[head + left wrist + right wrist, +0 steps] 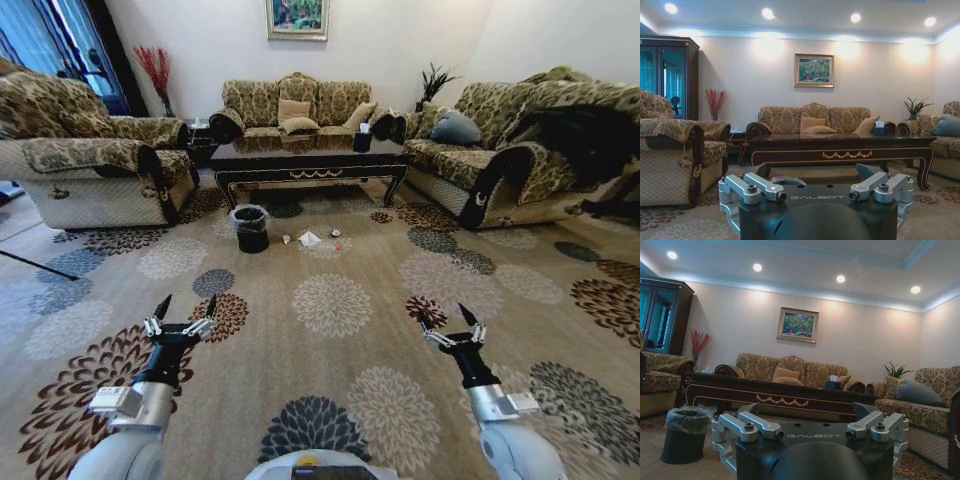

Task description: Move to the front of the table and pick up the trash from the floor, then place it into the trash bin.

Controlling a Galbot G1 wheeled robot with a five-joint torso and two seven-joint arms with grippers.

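Left claw [185, 309] open, right claw [446, 320] open, both arms apparently level, forward

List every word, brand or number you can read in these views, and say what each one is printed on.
"GALBOT": on the black body of the left gripper, in the left wrist view.
"GALBOT": on the black body of the right gripper, in the right wrist view.
Nothing legible on the tissue box, painting or trash bin.

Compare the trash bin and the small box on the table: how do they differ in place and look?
The trash bin stands on the carpet in front of the table's left end; the box sits on the tabletop toward its right end. The bin is round, with a greyish bag folded over its rim; the box is squarish, with a white tissue sticking up. The bin is larger. The bin is black, the box dark blue.
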